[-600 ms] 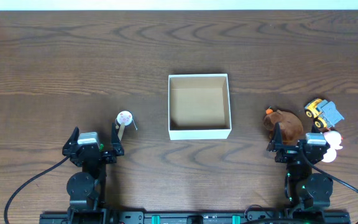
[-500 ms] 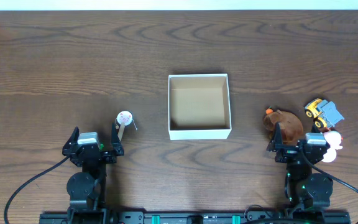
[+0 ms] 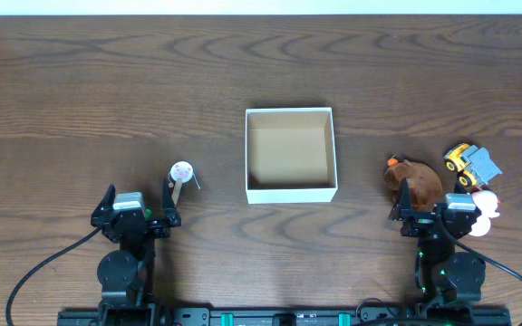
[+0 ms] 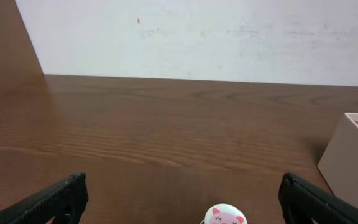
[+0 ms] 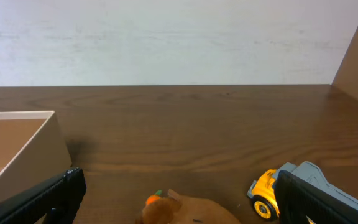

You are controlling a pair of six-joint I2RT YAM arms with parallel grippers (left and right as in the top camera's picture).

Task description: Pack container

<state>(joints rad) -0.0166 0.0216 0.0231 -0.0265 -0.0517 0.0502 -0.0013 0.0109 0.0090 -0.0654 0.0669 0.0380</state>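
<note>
Jaws spread wide; a round white toy (image 4: 225,216), perhaps pig-faced, lies just ahead.

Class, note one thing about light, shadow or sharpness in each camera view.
Overhead: even light, crisp grain on the table, a soft shadow inside the container. Left wrist: a pale sheen across the wood. Right wrist: a dark shadow on the wood beside the container's wall.

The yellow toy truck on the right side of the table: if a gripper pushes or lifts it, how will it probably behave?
The toy truck shows a wheel, so a push along its length would likely make it roll. It looks like hard plastic, so probably stiff, light and somewhat slippery to grip.
</note>
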